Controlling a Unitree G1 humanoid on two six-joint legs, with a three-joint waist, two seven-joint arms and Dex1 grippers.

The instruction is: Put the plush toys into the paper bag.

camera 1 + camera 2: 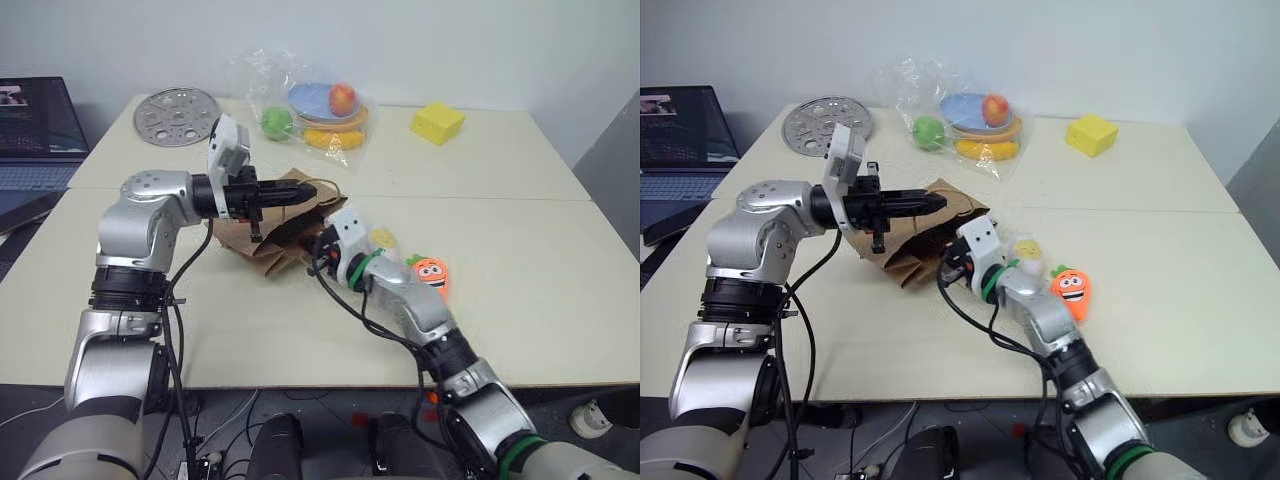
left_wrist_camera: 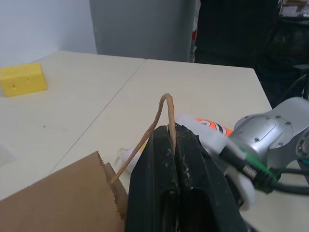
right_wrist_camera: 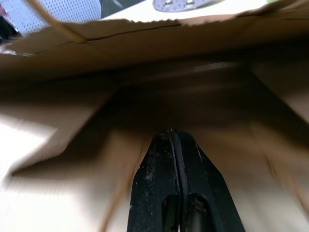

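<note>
The brown paper bag (image 1: 262, 238) lies on its side mid-table, its mouth lifted and facing right. My left gripper (image 1: 303, 196) is shut on the bag's twisted handle (image 2: 164, 104), whose loop rises from between its fingers. Pointing into the open mouth of the bag, my right gripper (image 3: 171, 134) is shut with nothing seen between its fingers. The orange carrot plush toy (image 1: 432, 272) and the white-and-yellow egg plush toy (image 1: 383, 238) lie on the table beside my right forearm, outside the bag.
A clear plastic bag of fruit and plates (image 1: 315, 110) sits at the back. A yellow sponge block (image 1: 437, 122) is at the back right, a perforated metal disc (image 1: 176, 115) at the back left. A laptop (image 1: 35, 130) stands off the left edge.
</note>
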